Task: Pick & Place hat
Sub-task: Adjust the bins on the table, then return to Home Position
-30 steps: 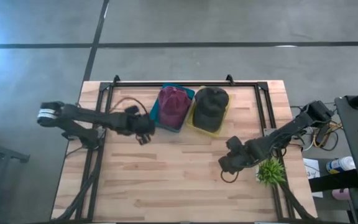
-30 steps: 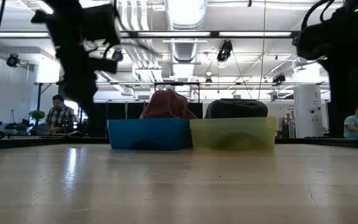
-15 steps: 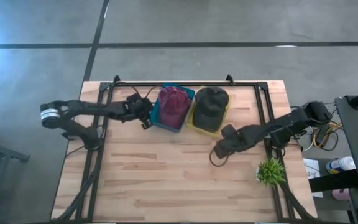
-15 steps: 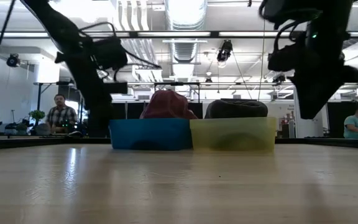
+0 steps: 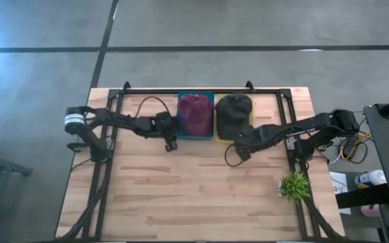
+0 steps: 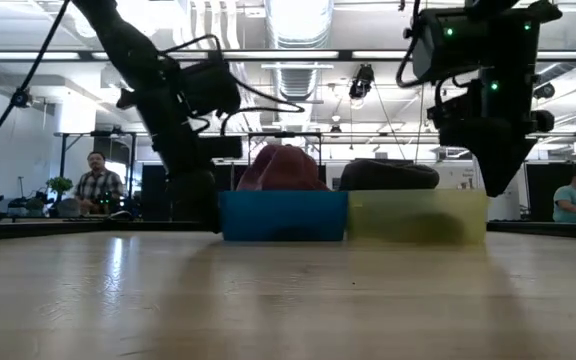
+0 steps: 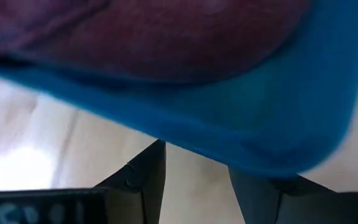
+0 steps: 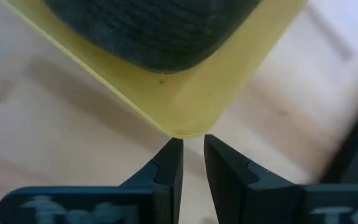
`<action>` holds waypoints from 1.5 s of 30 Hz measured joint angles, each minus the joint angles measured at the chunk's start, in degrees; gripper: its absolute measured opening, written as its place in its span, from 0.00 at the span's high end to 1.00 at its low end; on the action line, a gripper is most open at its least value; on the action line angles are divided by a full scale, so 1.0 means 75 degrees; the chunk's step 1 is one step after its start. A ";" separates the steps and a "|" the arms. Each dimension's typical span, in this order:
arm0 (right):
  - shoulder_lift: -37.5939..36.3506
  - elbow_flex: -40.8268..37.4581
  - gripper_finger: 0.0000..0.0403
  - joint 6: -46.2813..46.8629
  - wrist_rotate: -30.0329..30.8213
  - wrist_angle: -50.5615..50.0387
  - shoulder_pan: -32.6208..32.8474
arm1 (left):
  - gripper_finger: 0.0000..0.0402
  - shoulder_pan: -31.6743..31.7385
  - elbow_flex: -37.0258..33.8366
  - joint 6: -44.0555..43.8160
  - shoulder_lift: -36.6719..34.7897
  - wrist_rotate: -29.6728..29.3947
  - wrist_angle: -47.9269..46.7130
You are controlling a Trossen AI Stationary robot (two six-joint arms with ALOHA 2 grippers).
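A maroon hat [image 5: 195,111] sits in a blue bin [image 5: 196,133]. A dark hat [image 5: 234,112] fills the yellow bin [image 5: 217,131] beside it. Both bins stand side by side near the table's far edge, shown too in the low view as the blue bin [image 6: 282,216] and the yellow bin [image 6: 416,216]. My left gripper [image 5: 171,137] [image 7: 194,171] is open at the blue bin's near-left corner. My right gripper [image 5: 238,144] [image 8: 192,146] is almost shut, with a thin gap, at a near corner of the yellow bin. My left gripper comes steeply down from the table's left. One finger [image 7: 257,183] lies against the blue bin's outer wall [image 7: 272,158] by its near-left corner, and the other finger stands free over the table. My right gripper meets a rounded near corner [image 8: 179,127] of the yellow bin with both fingertips [image 8: 171,151], slanting in from the near right. The bin rests flat on the table.
A black frame [image 5: 194,91] runs round the table's far and side edges. A small green plant [image 5: 293,185] stands near the table's right edge. The near half of the wooden table [image 5: 194,202] is bare. People [image 6: 95,185] sit in the room behind.
The left gripper moved right and a little toward the far edge along the blue bin. The right gripper moved toward the far edge up to the yellow bin. Both bins turned from tilted to square with the table and slid a little to the right.
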 joint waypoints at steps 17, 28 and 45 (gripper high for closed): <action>-0.0979 0.0536 0.84 -0.0924 0.0907 -0.0242 0.0537 | 0.59 -0.1150 0.0552 -0.1061 -0.1936 -0.0658 -0.2793; -0.2649 0.2465 0.84 -0.0540 0.1602 -0.0341 0.2761 | 0.59 -0.1263 0.0666 -0.4716 -0.5352 0.0470 -0.2279; -0.4471 0.0223 0.84 -0.2228 0.1129 0.4338 0.3473 | 0.59 -0.2229 -0.3199 -0.5500 -0.7984 0.2881 0.3389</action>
